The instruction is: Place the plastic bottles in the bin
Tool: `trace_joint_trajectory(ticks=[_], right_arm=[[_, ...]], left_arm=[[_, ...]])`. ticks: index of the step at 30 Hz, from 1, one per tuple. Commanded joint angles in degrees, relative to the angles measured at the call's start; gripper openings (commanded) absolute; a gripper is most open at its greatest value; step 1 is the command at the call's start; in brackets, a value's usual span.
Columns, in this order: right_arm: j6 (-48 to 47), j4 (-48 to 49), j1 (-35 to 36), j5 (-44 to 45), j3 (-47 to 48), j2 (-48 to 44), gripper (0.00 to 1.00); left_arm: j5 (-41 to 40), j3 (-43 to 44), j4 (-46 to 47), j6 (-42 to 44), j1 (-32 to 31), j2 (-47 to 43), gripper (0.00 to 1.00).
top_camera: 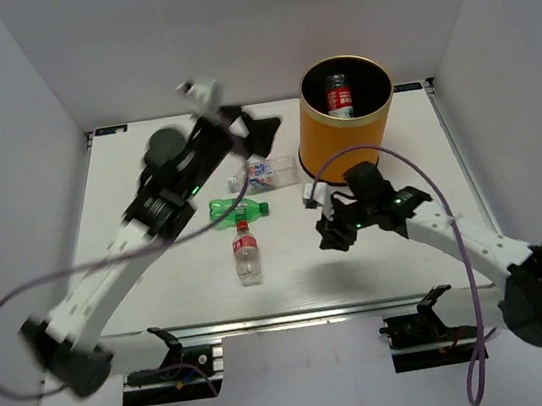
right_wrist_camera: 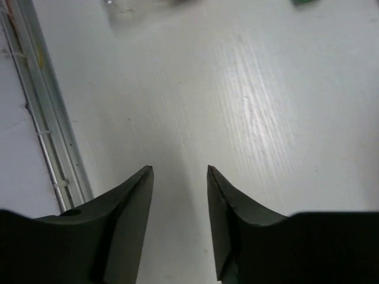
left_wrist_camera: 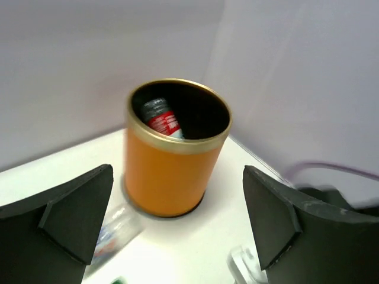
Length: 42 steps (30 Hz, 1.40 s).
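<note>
Apparently a new pick is due: left gripper (left_wrist_camera: 177,177) wide and empty by the tall orange cylindrical bin (top_camera: 343,142), right gripper (right_wrist_camera: 179,171) half-parted and empty, red-capped plastic bottle (top_camera: 237,209) to reach next.

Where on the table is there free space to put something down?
Bare: the near strip between the red-capped bottle and the right gripper, and the far right corner beside the bin. Crowded: the middle, around the green bottle and clear bottle.
</note>
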Motion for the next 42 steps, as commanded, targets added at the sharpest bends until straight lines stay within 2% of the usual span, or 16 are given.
trace_joint_trajectory(ticks=[1,3,5,7,8,9,11,14,15,21,27,28,29,31,37,42], right_arm=[[6.5,2.9,6.8,4.8,6.1,5.6,0.49],[10.7,0.7,9.9,3.0,14.0,12.6,0.54],[16.3,-0.6,10.8,1.9,20.0,18.4,0.54],[24.1,-1.1,11.7,0.2,22.2,24.3,0.59],[27.0,0.9,11.8,1.6,23.2,25.2,0.64],[33.3,2.1,12.1,3.0,23.3,27.3,0.78],[36.2,6.6,12.8,3.6,23.0,28.2,0.90],[39.6,9.9,14.1,3.1,23.7,31.6,0.90],[41.5,10.1,14.5,5.4,24.0,33.7,0.90],[48.0,15.4,17.8,10.5,23.6,35.6,0.90],[53.6,15.6,21.2,15.9,30.2,42.3,0.90],[53.6,15.2,21.8,15.9,31.3,42.3,0.90],[53.5,13.8,22.3,20.9,32.1,43.7,0.90],[54.0,10.0,23.4,24.3,34.8,46.5,0.90],[53.9,9.2,24.6,31.2,34.9,49.9,0.90],[49.5,8.6,26.4,35.3,36.6,52.5,0.90]], left_arm=[[-8.5,-15.7,-8.5,5.6,1.1,-20.0,1.00],[-13.8,-23.1,-11.6,7.8,1.1,-32.3,1.00],[-17.2,-27.8,-16.7,8.5,1.1,-38.7,1.00],[-18.4,-29.8,-20.4,9.1,1.1,-43.6,1.00],[-18.9,-31.8,-23.6,9.1,1.1,-47.8,1.00],[-18.9,-33.0,-24.6,8.5,1.1,-49.8,1.00],[-19.5,-37.0,-25.3,7.9,1.1,-55.3,1.00],[-19.5,-43.3,-22.7,7.9,1.1,-59.7,1.00],[-18.7,-44.2,-21.9,7.9,1.1,-60.7,1.00],[-16.0,-43.1,-22.9,7.9,1.1,-59.7,1.00],[-16.0,-43.1,-22.9,7.9,1.1,-60.6,1.00],[-16.0,-43.1,-22.9,7.9,1.1,-60.6,1.00],[-16.0,-43.1,-22.9,7.9,1.1,-61.2,1.00],[-16.0,-43.1,-22.9,7.9,1.1,-61.2,1.00],[-15.5,-43.1,-22.9,7.9,1.1,-61.8,1.00],[-15.5,-43.6,-22.4,7.9,1.1,-61.8,1.00]])
